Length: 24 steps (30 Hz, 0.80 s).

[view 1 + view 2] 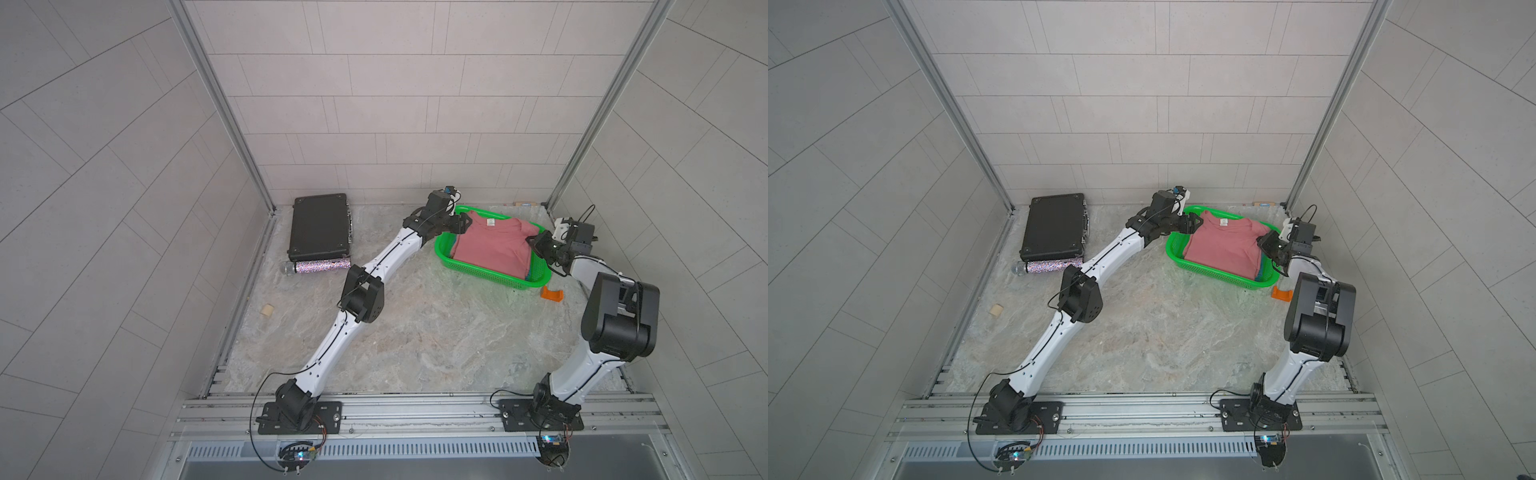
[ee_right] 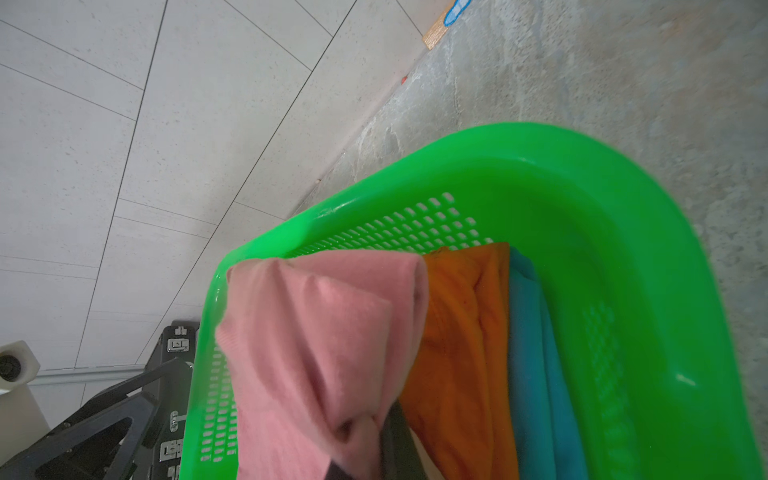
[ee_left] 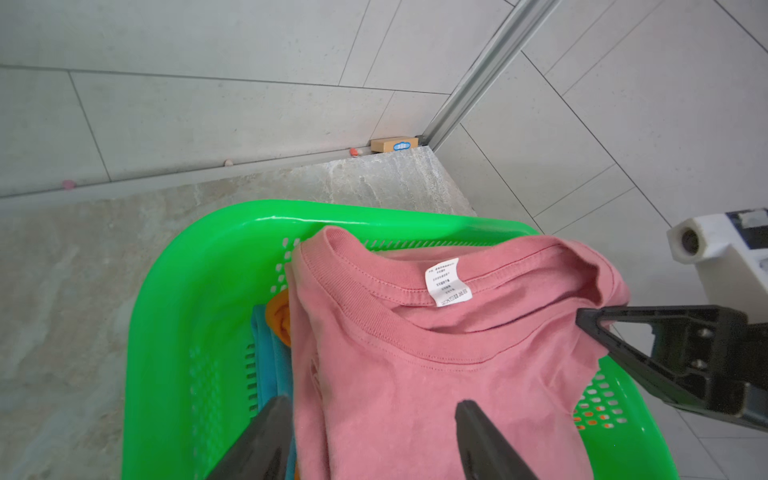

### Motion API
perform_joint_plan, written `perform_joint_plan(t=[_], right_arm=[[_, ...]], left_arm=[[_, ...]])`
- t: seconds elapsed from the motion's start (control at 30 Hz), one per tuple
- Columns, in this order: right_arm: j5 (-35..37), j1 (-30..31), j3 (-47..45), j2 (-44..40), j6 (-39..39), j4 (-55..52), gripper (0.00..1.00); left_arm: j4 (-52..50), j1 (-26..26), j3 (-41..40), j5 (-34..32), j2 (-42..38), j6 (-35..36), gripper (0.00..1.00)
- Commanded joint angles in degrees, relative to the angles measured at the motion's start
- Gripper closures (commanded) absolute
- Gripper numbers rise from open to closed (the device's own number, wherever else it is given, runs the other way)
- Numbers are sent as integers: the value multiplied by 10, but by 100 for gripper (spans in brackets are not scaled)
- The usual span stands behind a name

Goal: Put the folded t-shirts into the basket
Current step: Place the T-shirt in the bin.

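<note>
The green basket is placed at the far right of the table, and all three folded t-shirts are found inside it. The pink t-shirt is laid on top, and the orange t-shirt and the teal t-shirt are seen under it. The left gripper is held at the left end of the basket, its jaws spread over the pink cloth. The right corner of the pink t-shirt is bunched and pinched by the right gripper.
</note>
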Motion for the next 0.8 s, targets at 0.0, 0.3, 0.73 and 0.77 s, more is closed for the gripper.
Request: perform_joint_plan(t=[0.0, 0.3, 0.73, 0.77], right_arm=[[4, -5, 29, 21, -8, -9, 80], [48, -5, 86, 32, -46, -104, 52], [97, -4, 104, -103, -84, -207, 25], [98, -3, 101, -119, -84, -211, 4]], left_arm=[[-18, 0, 17, -16, -7, 14, 33], [-64, 25, -39, 28, -120, 43, 22], [-107, 64, -180, 22, -319, 79, 0], [-111, 66, -193, 18, -336, 82, 0]])
